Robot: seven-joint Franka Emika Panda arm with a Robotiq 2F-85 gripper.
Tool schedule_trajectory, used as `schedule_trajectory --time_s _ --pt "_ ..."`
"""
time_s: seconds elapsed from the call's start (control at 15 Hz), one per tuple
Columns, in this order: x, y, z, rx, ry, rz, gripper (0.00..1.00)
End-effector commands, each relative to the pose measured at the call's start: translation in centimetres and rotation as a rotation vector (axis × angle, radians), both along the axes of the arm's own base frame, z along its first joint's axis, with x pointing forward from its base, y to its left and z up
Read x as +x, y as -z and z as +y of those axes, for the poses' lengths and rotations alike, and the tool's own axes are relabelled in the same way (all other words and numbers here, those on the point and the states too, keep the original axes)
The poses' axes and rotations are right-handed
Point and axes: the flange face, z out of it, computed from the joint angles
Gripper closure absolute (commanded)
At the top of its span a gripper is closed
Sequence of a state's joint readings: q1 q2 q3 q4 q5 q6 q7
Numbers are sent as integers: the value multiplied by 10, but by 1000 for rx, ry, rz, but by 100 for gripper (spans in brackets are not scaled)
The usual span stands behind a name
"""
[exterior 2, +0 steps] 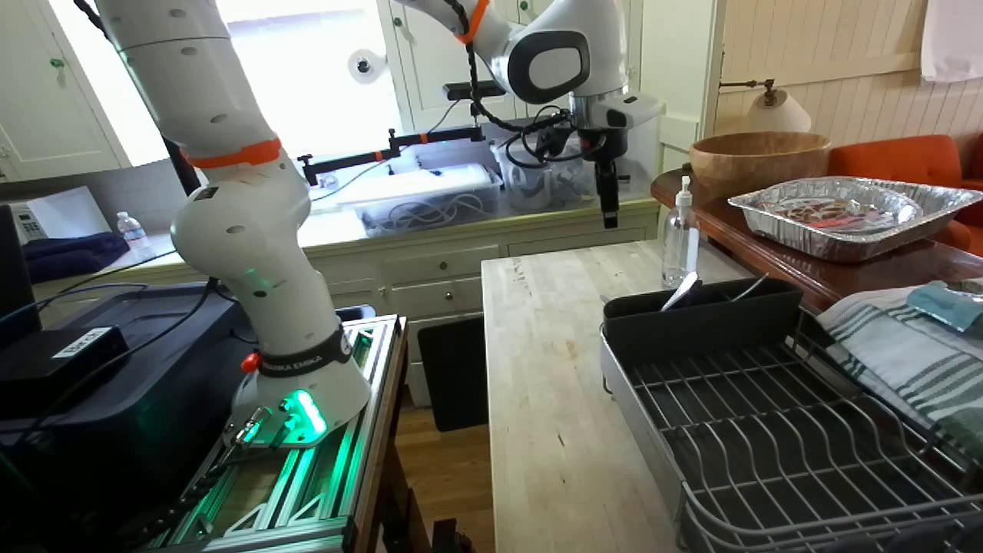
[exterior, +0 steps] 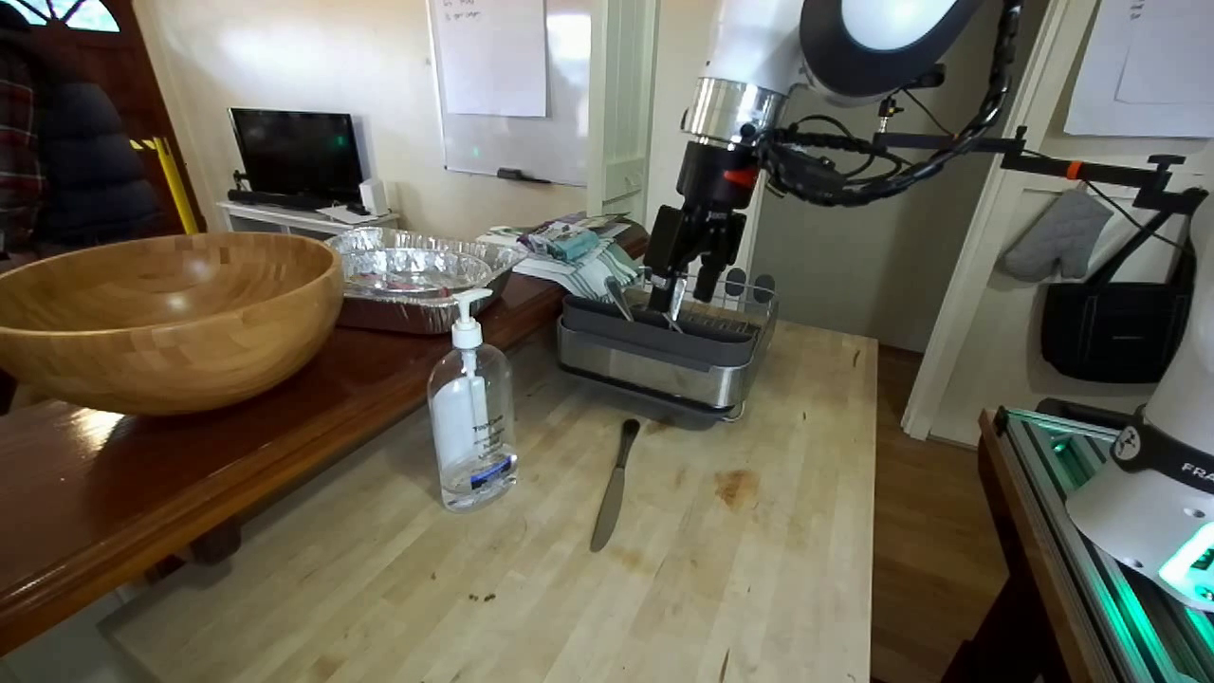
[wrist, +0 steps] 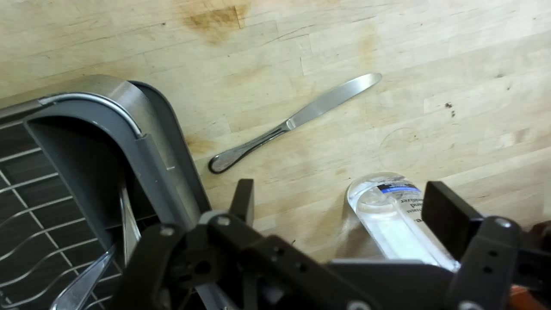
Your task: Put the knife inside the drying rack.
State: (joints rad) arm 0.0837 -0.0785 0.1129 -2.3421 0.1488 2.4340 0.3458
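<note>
The knife [exterior: 612,498] lies flat on the pale counter [exterior: 759,588], outside the drying rack [exterior: 654,372]. We see the end of its handle near the rack, with a strip of counter showing between them, and its blade points away. The pincer [wrist: 344,201] hangs in the air above the counter, at the end of the white robot arm [exterior 2: 249,238]. In the wrist view, we see its two fingers spread wide apart. A clear pump bottle [exterior: 474,427] stands up straight on the pale counter, near the knife. At one end of the rack we see a dark holder [exterior 2: 706,330], and shiny silver things [exterior 2: 680,290] poke out of it. We can't tell what they all are. Beside the pale counter is a shiny brown counter [exterior: 379,370]. On it we see a big wooden bowl [exterior: 180,365], foil trays [exterior 2: 783,230] and a cloth with green stripes [exterior 2: 875,322]. We also spot a brown stain [exterior: 735,487] on the pale counter, close to the knife.
</note>
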Motion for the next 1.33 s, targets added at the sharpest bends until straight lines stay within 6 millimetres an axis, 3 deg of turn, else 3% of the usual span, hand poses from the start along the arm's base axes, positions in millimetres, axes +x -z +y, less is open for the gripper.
schedule_trajectory --time_s 0.0,0.8,1.27 --pt "11 18 -3 47 127 8 0" --pt "41 108 12 167 366 38 0" --pt "57 147 16 162 434 91 0"
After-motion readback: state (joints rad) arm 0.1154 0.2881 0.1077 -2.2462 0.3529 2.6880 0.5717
